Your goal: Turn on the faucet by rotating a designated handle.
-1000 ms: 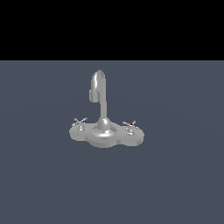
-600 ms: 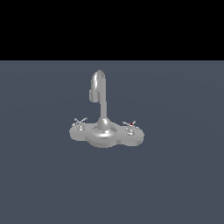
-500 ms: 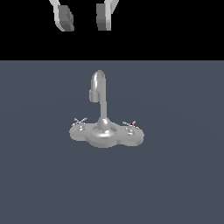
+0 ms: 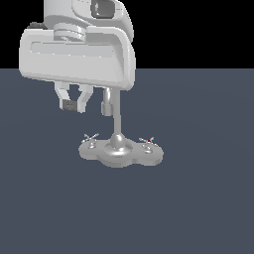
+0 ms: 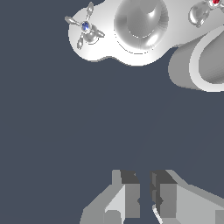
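pincer: your fingers sit a narrow gap apart, gripping nothing | handle: below the pincer, not touching | faucet: spout right beside it, base on the surface

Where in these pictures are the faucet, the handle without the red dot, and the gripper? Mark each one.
faucet (image 4: 117, 143), exterior view, on the round foot of the spout.
handle (image 5: 85, 27), wrist view, on the centre of the cross.
gripper (image 4: 74, 103), exterior view, midway between the fingertips.
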